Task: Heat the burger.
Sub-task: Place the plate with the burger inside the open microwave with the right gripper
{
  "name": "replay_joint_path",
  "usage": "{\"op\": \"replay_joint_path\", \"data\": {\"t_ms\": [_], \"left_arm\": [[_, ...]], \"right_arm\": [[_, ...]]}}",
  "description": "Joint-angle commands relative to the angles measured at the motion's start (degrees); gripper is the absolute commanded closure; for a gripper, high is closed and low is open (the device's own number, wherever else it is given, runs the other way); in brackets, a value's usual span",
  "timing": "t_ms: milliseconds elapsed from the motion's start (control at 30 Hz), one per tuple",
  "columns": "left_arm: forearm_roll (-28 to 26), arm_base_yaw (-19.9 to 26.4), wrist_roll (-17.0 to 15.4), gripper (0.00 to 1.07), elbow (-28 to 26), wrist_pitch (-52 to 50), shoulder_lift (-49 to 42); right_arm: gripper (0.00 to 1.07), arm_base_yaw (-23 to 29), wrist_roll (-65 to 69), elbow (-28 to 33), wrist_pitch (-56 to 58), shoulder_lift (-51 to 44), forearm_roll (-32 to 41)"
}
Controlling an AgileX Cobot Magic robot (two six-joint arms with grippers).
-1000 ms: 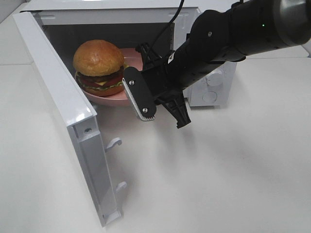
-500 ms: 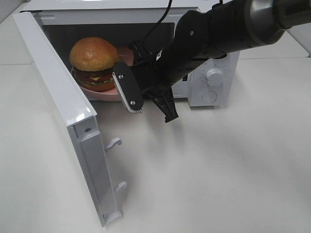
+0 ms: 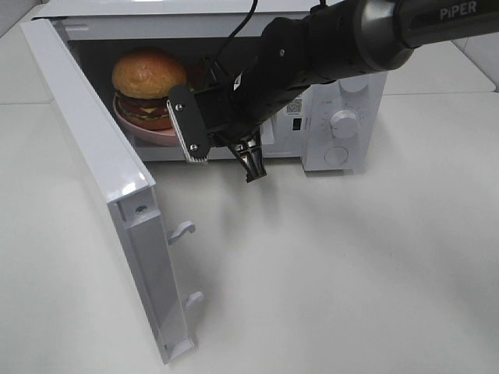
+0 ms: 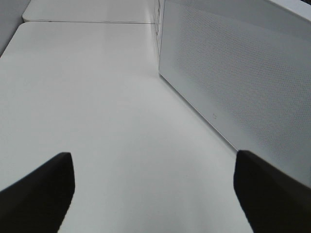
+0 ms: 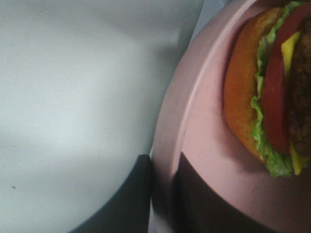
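The burger [image 3: 148,78] stands on a round pink plate [image 3: 144,134] inside the open microwave [image 3: 355,97]. My right gripper [image 3: 189,131] reaches into the cavity from the right and is shut on the plate's rim. In the right wrist view its dark fingers [image 5: 131,204] pinch the pink plate [image 5: 204,121] right beside the burger [image 5: 265,97], whose bun, lettuce, tomato and cheese show. My left gripper [image 4: 155,194] is open with nothing in it, low over the white table beside a perforated white panel [image 4: 243,82]. It does not show in the exterior high view.
The microwave door [image 3: 101,164] swings out wide to the front left, its latch hooks [image 3: 182,230] pointing at the table. Two knobs [image 3: 344,122] sit on the panel at the microwave's right. White table [image 3: 351,265] stretches in front.
My right arm has carried the plate and burger up and back to the left, from the cavity's mouth deeper inside. The left gripper has not changed.
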Motion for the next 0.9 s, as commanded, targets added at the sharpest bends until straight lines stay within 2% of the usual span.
{"op": "replay_joint_path", "data": {"t_ms": [33,267,733,900], "left_arm": [[-0.2,-0.1,-0.1,0.25,0.0,-0.3,-0.9],[0.0,-0.1,-0.1,0.25,0.0,-0.3,-0.9],[0.2,-0.1,-0.1,0.25,0.0,-0.3,-0.9],[0.2,-0.1,-0.1,0.25,0.0,-0.3,-0.9]], "right_arm": [[1.07,-0.1,2.3,-2.6,-2.3,0.0,-1.6],[1.07,-0.7,5.9,-9.3,0.9,3.7,-4.1],[1.07,-1.9,9.9,-14.8,2.1,8.1,-6.2],[1.03,-2.1,9.9,-16.0,2.4,9.5,-6.4]]}}
